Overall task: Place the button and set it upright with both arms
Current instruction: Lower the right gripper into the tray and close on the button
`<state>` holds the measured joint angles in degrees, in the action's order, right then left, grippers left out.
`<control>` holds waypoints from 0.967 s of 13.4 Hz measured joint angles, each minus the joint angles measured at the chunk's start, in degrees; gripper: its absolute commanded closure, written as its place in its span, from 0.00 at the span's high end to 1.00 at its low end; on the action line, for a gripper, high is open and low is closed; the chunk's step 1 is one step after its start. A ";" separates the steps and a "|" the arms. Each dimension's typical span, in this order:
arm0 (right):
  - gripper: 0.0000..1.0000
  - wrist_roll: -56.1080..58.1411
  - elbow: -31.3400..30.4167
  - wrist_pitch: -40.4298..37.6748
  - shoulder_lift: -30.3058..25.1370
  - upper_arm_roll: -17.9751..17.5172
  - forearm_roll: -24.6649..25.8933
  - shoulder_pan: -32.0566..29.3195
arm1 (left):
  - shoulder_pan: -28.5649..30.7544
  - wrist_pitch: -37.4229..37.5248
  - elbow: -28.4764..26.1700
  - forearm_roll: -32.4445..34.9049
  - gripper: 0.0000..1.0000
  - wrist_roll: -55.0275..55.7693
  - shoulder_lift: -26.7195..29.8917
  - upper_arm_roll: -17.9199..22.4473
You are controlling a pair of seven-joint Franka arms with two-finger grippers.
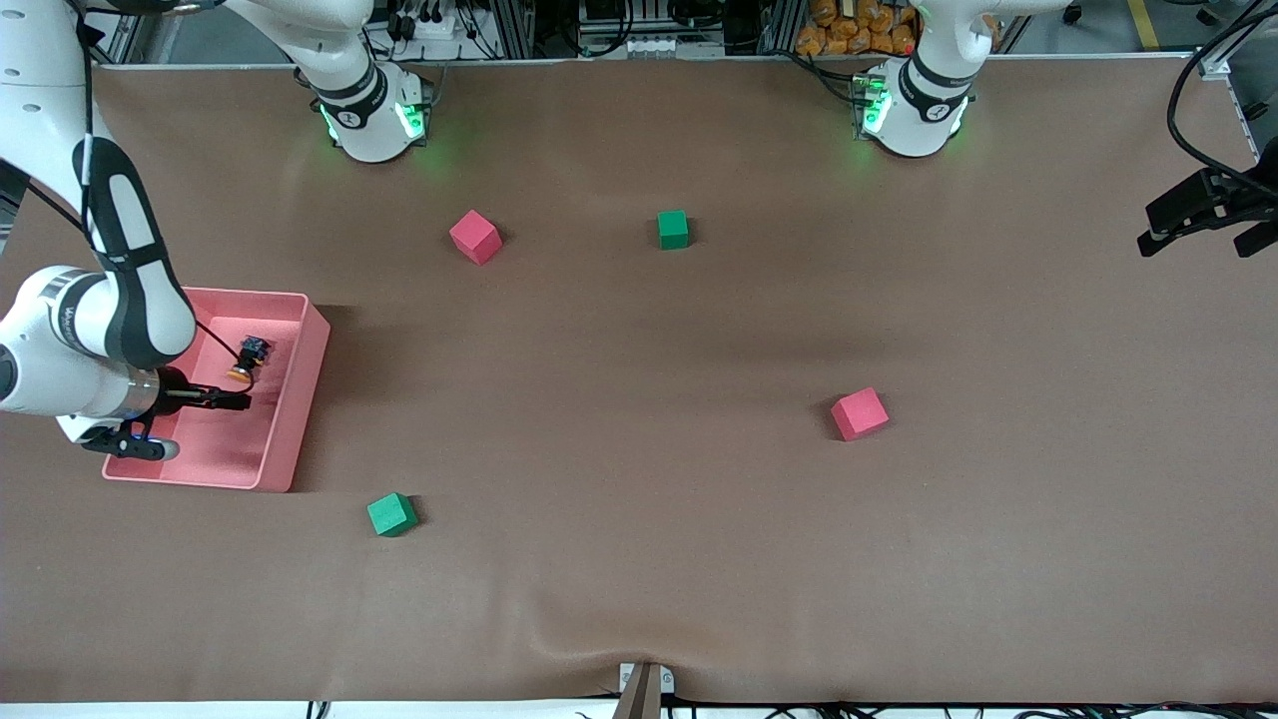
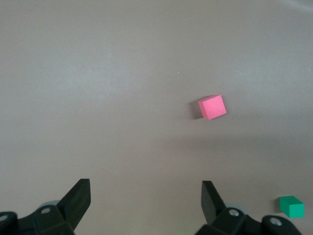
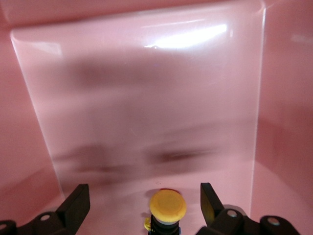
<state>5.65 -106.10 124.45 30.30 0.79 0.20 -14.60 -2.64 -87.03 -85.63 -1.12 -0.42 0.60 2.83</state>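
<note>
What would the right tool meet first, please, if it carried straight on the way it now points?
Probably the button, lying between the open right tool's fingers inside the pink bin; past it, the bin's floor. Depth is hard to judge.

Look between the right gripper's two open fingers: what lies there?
The button, orange cap showing, lies on the pink bin's floor between the open fingers of the right gripper. The right wrist view shows this best.

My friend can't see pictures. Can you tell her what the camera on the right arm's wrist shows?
The right gripper hangs open inside a pink bin, its two black fingers on either side of a tiny button with an orange cap and black body. The button lies on the bin's glossy floor, not gripped yet.
</note>
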 measured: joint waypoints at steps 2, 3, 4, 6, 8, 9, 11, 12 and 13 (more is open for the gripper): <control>1.00 0.00 -0.41 0.40 0.30 -0.15 0.00 0.01 | 0.00 0.02 0.00 0.00 1.00 0.00 -0.26 0.00; 1.00 0.00 -0.54 0.47 0.50 -0.19 0.00 0.01 | 0.00 0.02 0.00 0.00 1.00 0.00 -0.34 0.00; 1.00 0.00 -0.65 0.58 0.68 -0.20 0.00 0.02 | 0.00 0.02 0.00 0.00 1.00 0.00 -0.36 -0.02; 1.00 0.00 -0.66 0.81 0.87 -0.12 0.00 0.00 | 0.00 0.02 0.00 0.00 1.00 0.00 -0.37 -0.02; 1.00 0.00 -0.66 0.65 0.87 -0.18 0.00 0.02 | 0.00 0.02 0.00 0.00 1.00 0.00 -0.39 -0.02; 1.00 0.00 -0.66 0.51 0.87 -0.23 0.00 0.05 | 0.00 0.02 0.00 0.00 1.00 0.00 -0.39 -0.02; 1.00 0.00 -0.68 -0.11 0.84 -0.26 0.00 0.09 | 0.00 0.02 0.00 0.00 1.00 0.00 -0.39 -0.03; 1.00 0.00 -0.84 -0.17 0.68 -0.26 0.06 0.13 | -0.02 0.02 0.00 0.00 1.00 0.00 -0.39 -0.03; 1.00 0.00 -1.26 -0.18 0.16 -0.26 0.30 0.18 | -0.03 0.02 0.00 0.00 1.00 0.00 -0.39 -0.05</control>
<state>5.64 -107.36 124.27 30.46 0.53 0.50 -14.42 -2.67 -87.01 -85.64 -1.13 -0.42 0.20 2.79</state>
